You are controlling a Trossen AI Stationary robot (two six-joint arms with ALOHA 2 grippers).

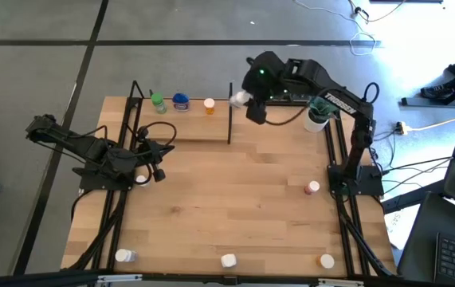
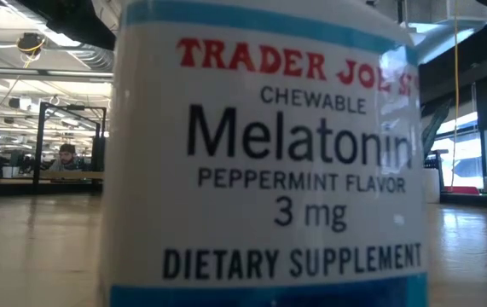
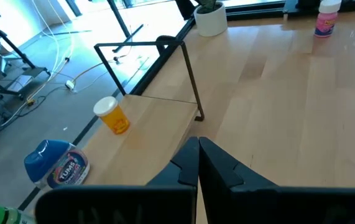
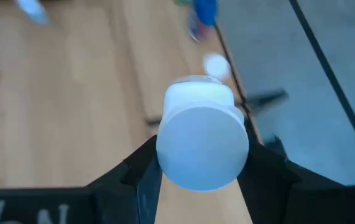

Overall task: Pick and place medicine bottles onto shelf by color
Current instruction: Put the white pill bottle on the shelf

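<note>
The right gripper [image 4: 196,165] clamps a white-capped bottle [image 4: 202,146] above the far shelf [image 1: 191,127], right of the orange bottle [image 1: 209,104], likely to extend the colour row. The left gripper [image 3: 197,165], fingers closed and empty, waits at the left.

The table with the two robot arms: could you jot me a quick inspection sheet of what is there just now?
Surface: wooden table, light-wood shelf with black posts along its far edge.
Job's things: green bottle, blue bottle and orange bottle stand on the shelf; pink bottle and three bottles near the front edge wait on the table.
Clutter: potted plant at the far right corner.
Hands: right hand grips a white bottle over the shelf's right end; left hand shut, empty, at the table's left.
Cables: several on the floor to the right.
Surroundings: open hall; a person at a distant desk.
</note>
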